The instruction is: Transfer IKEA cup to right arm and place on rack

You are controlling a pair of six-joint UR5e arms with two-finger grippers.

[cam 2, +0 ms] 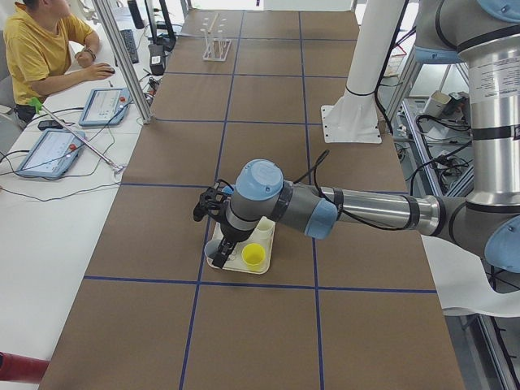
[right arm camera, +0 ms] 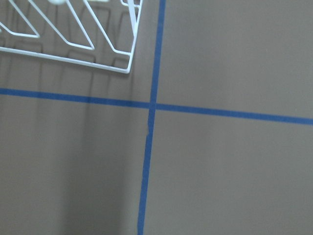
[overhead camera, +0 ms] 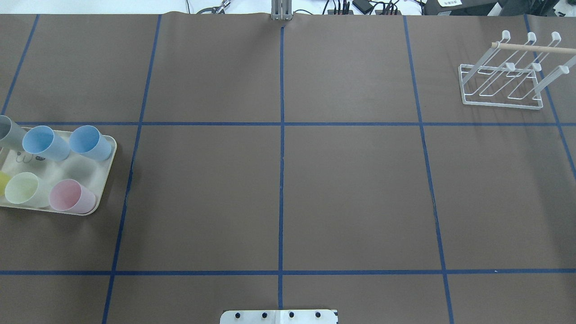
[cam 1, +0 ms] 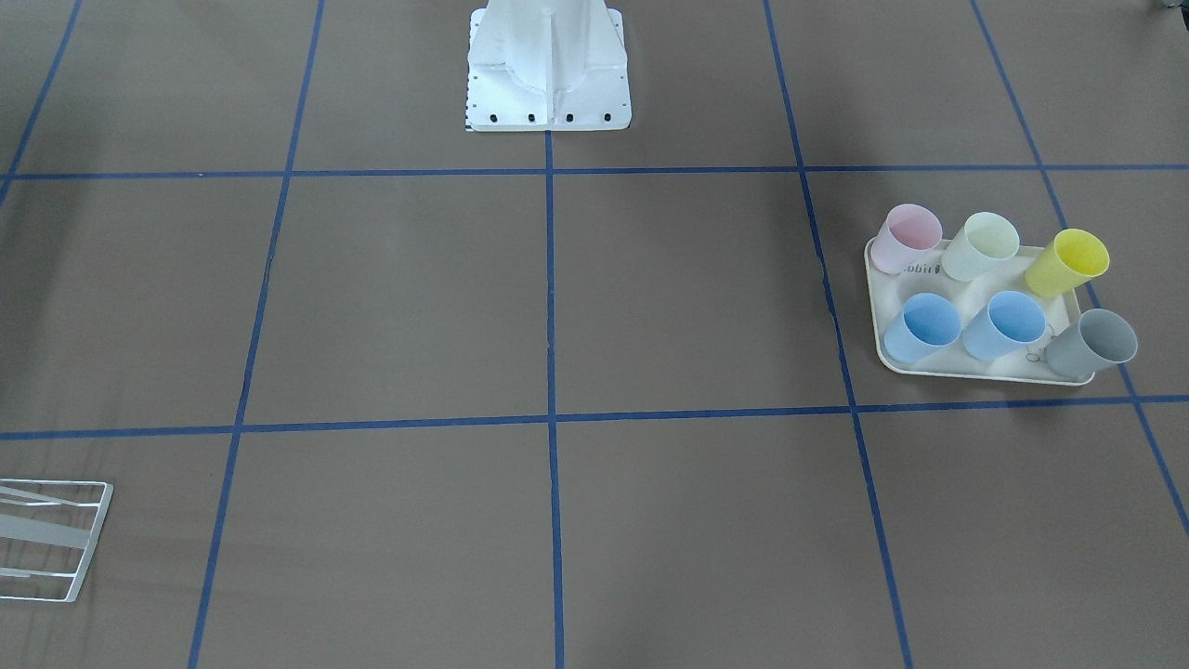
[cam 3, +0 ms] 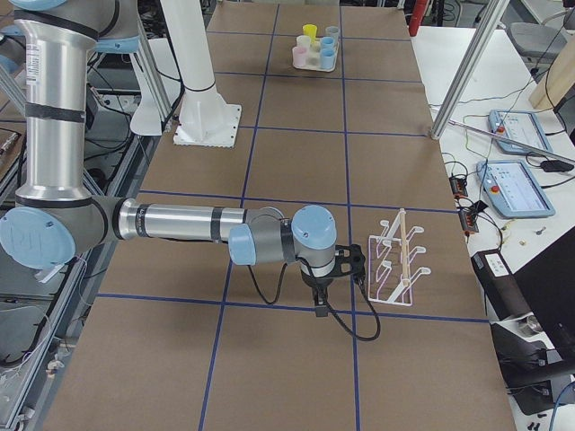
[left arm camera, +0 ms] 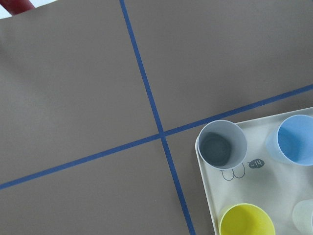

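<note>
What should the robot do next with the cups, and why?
Probably lower the left gripper toward one cup, perhaps the grey cup that its wrist camera looks down on. Every cup in view stands on the tray, and the rack holds no cup.

Brown table (overhead camera: 202, 189) w/ blue tape grid (overhead camera: 281, 180); white desk (cam 2: 32, 244) w/ tablets (cam 2: 50, 152).

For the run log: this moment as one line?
left gripper: near tray, state unclear | right gripper: near rack, state unclear | six cups on tray
</note>
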